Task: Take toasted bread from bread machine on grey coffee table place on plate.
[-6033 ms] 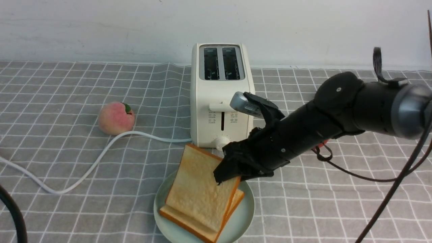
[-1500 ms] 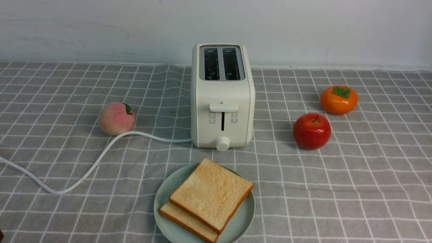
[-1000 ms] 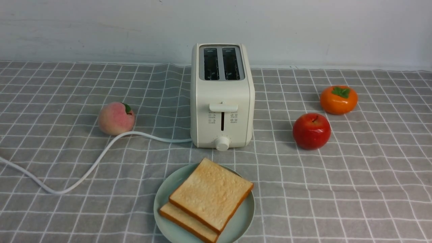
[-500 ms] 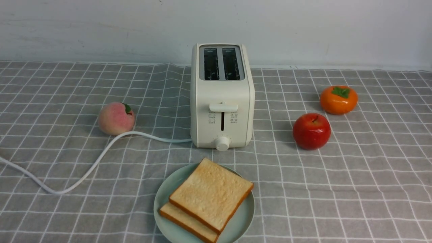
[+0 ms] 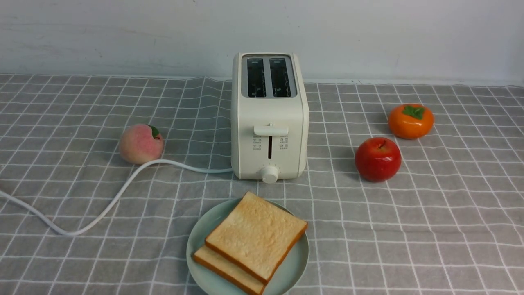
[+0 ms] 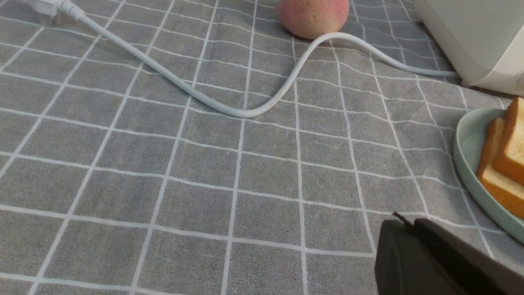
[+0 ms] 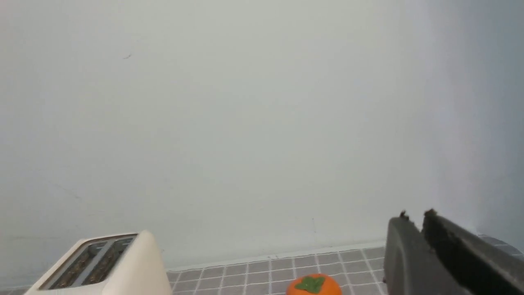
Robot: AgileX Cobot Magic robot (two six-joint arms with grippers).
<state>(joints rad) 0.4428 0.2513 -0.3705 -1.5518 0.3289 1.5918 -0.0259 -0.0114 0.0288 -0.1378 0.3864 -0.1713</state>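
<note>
Two slices of toasted bread lie stacked on the pale green plate (image 5: 195,250), the top slice (image 5: 256,235) askew over the lower one (image 5: 223,268). The plate sits on the grey coffee table (image 5: 409,233), just in front of the cream bread machine (image 5: 268,119), whose two slots stand empty. Neither arm shows in the front view. My left gripper (image 6: 403,219) hangs shut and empty low over the cloth, a little to the left of the plate (image 6: 464,151) and toast (image 6: 511,151). My right gripper (image 7: 413,215) is raised toward the wall, jaws together, holding nothing.
A peach (image 5: 141,143) lies left of the toaster, with the white power cord (image 5: 123,192) curving past it across the cloth. On the right are a red apple (image 5: 378,159) and an orange persimmon (image 5: 410,121). A white wall closes off the back.
Six seconds ago the right gripper was over the plate with the top slice; it has since let go and withdrawn out of the front view. The right gripper is still moving.
</note>
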